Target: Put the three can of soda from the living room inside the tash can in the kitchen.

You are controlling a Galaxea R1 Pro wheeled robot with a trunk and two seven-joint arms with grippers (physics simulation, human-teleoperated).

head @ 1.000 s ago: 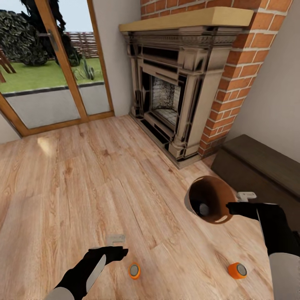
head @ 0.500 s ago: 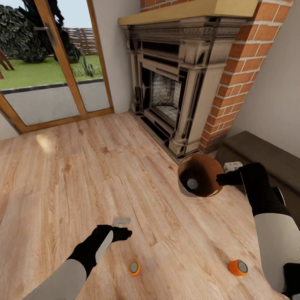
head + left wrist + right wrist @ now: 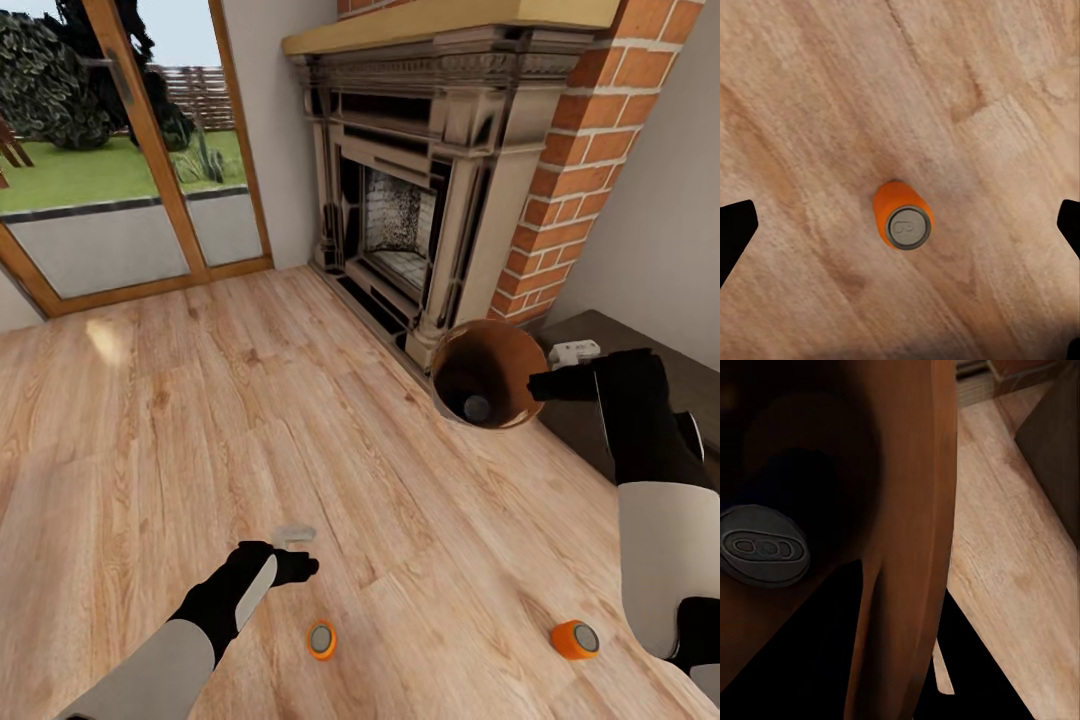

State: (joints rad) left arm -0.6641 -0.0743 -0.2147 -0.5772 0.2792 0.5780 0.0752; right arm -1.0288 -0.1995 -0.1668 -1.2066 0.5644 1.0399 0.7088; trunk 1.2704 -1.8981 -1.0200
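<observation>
- Cans look light, stiff and slick, so I'd pinch the upright can [image 3: 321,639] across its round body, mid-height, not by the top.
- Left gripper [image 3: 295,550] hangs spread wide and empty above that can on the floor [image 3: 200,420]; the left wrist view has it dead centre [image 3: 904,219] between the fingers.
- Right gripper [image 3: 545,385] is clenched on the bin [image 3: 490,373] rim, held off the floor by the fireplace [image 3: 420,200].
- Right wrist view shows one can [image 3: 763,545] inside the bin.
- Head view adds another upright can [image 3: 574,639] near the floor's near right edge.
</observation>
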